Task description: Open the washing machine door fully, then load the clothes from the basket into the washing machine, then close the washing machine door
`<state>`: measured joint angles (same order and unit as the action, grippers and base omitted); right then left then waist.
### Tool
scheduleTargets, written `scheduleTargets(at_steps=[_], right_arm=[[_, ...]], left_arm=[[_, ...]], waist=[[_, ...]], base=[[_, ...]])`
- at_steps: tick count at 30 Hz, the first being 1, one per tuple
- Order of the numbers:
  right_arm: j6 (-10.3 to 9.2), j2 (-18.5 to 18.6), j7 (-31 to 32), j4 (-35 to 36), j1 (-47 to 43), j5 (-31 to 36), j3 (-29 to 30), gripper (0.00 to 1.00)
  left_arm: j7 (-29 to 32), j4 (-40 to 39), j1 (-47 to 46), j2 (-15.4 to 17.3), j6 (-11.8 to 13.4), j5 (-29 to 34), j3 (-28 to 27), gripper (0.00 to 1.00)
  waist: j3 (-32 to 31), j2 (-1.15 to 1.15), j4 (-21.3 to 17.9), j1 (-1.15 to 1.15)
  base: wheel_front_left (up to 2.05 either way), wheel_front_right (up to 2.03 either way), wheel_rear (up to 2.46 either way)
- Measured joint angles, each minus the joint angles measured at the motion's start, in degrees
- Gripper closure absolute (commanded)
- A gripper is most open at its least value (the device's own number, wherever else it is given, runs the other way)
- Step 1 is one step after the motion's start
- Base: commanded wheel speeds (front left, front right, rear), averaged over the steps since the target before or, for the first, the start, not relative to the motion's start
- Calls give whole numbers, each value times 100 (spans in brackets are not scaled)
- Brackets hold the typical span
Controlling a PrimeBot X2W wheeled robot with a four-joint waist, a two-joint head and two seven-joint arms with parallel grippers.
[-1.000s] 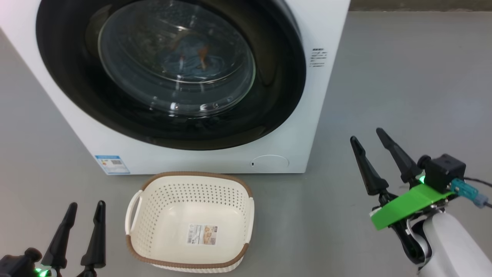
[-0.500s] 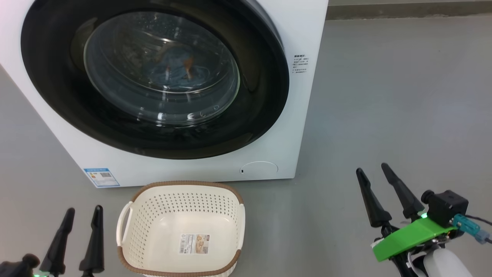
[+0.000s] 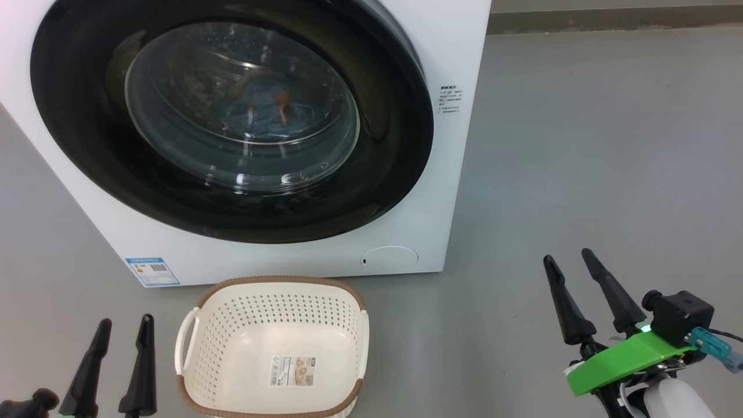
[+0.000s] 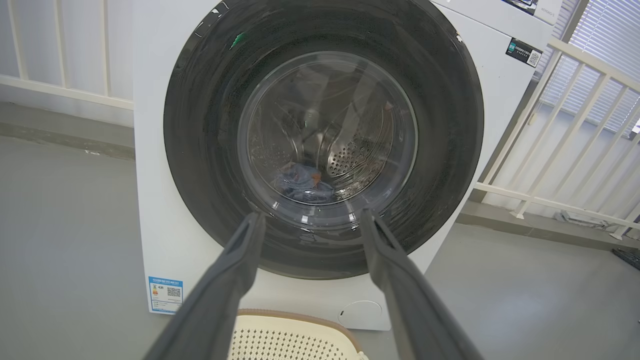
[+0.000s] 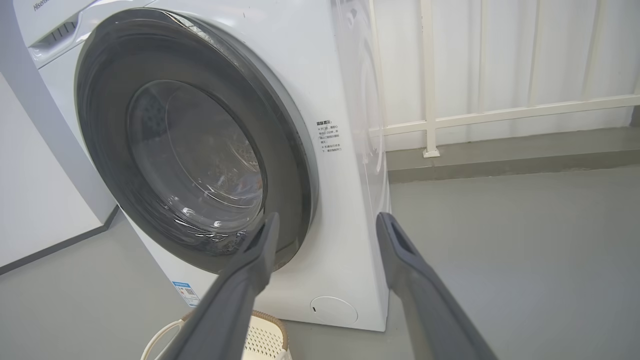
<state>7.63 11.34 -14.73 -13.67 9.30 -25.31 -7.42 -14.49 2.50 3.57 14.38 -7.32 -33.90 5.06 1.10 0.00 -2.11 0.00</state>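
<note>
I see the washing machine door (image 3: pixel 232 116) shut flush against the washing machine (image 3: pixel 290 262), with the blue, orange-printed clothes (image 3: pixel 261 107) lying in the drum behind its glass. The basket (image 3: pixel 278 280) sits on the grey floor (image 3: pixel 580 145) just in front, its labelled bottom bare. My left gripper (image 3: pixel 126 320) and right gripper (image 3: pixel 567 256) flank it, fingers spread, gripping nothing

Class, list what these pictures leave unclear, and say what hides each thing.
- Clothes, head view: glare on the door glass blurs them.
- Side label, head view: print too small.
- Basket, left wrist view: mostly cut off by bottom edge.
</note>
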Motion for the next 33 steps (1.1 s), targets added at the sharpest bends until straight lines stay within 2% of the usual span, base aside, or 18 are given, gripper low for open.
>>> scheduleTargets(at_steps=[33], right_arm=[[0, -54, 0, 10, -1, 54, 83, 0]], left_arm=[[0, -2, 0, -1, 0, 3, 2, 0]], waist=[[102, 0, 29, 0]], base=[[0, 0, 0]])
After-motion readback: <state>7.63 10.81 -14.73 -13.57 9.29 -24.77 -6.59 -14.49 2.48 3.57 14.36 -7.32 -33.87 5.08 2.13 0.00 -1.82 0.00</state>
